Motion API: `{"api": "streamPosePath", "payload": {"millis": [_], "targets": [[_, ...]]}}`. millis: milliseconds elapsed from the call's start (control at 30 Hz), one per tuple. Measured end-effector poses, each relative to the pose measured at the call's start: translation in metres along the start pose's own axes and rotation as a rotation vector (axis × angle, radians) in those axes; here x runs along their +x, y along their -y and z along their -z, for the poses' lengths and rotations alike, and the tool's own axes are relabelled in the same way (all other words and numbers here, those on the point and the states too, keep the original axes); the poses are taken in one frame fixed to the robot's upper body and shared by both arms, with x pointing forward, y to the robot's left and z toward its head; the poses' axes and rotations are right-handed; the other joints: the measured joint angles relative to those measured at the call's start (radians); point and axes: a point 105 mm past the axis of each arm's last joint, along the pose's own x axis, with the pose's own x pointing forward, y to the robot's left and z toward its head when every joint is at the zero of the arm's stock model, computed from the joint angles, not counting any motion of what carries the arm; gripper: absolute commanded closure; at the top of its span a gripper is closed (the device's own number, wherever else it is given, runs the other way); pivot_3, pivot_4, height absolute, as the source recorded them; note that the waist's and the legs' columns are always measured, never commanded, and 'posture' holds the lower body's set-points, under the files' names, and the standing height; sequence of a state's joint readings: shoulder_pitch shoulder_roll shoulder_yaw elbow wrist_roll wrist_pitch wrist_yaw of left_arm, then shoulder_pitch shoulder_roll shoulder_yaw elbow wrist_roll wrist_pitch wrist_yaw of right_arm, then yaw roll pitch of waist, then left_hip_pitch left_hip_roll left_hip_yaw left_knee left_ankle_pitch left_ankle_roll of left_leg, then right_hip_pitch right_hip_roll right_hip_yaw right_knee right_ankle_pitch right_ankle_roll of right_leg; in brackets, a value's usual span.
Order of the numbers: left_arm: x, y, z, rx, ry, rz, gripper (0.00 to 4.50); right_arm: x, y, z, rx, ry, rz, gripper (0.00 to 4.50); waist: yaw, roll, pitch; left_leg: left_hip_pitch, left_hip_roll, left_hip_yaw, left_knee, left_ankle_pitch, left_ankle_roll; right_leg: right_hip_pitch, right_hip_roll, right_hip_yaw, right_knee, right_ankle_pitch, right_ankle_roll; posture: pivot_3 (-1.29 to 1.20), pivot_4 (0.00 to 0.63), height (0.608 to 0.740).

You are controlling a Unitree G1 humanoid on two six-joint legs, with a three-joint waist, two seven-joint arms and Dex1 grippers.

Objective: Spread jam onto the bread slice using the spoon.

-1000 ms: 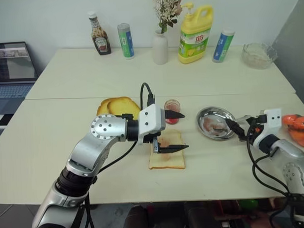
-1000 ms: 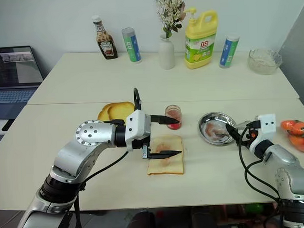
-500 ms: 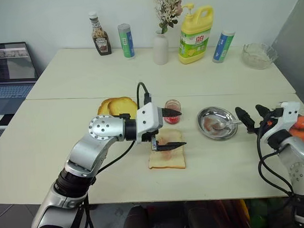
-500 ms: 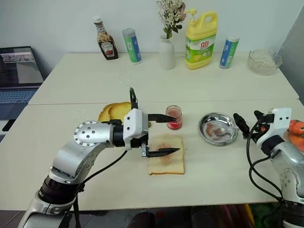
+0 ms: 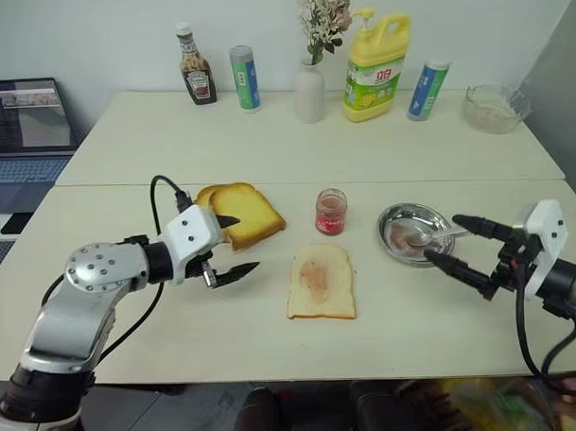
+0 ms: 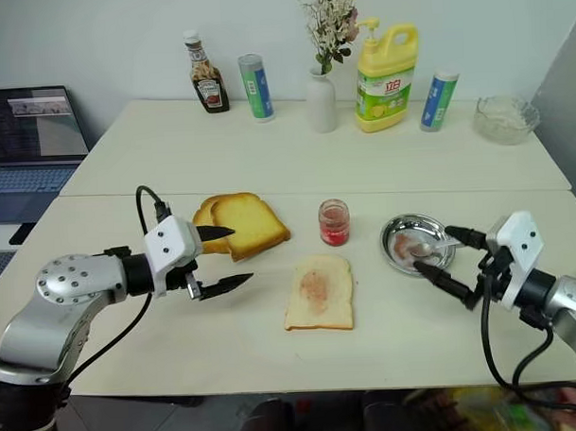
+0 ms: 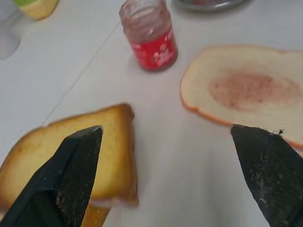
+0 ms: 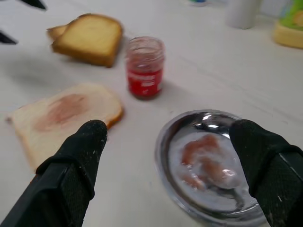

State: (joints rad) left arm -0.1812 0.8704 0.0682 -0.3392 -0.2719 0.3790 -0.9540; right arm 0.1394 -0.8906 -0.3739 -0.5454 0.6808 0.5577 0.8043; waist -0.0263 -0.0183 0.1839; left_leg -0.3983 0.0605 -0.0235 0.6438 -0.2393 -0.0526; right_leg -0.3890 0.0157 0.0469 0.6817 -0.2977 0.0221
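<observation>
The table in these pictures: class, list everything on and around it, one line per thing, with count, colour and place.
bread slice: 1, pale with a pink jam smear, front centre of the table
jam jar: 1, clear glass with red jam, behind the bread slice
toasted slices: 2, golden, overlapping, left of the jam jar
steel dish: 1, silver, right of the jam jar
spoon: 1, silver, lying in the steel dish
ketchup bottle: 1, brown, back left
tubes: 2, blue-green, back row
vase: 1, white, with flowers
detergent jug: 1, yellow
glass bowl: 1, clear, back right
laptop: 1, far left
left gripper: open, empty
right gripper: open, empty
</observation>
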Motion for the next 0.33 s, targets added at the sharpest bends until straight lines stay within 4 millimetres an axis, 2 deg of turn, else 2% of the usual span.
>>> {"api": "streamPosePath", "payload": {"millis": [167, 333], "targets": [[-0.013, 0.004, 0.025, -0.054, -0.050, -0.017, 0.00, -0.009, -0.006, 0.009, -0.027, -0.097, -0.085, 0.03, -0.001, 0.000, 0.000, 0.000, 0.000, 0.000, 0.000, 0.000, 0.000, 0.000, 0.000, 0.000, 0.000, 0.000, 0.000, 0.00, 0.150, 0.740], [-0.015, 0.005, 0.027, -0.057, -0.052, -0.018, 0.00, -0.012, 0.001, 0.011, -0.023, -0.102, -0.071, 0.03, -0.001, 0.000, 0.000, 0.000, 0.000, 0.000, 0.000, 0.000, 0.000, 0.000, 0.000, 0.000, 0.000, 0.000, 0.000, 0.00, 0.150, 0.740]]}}
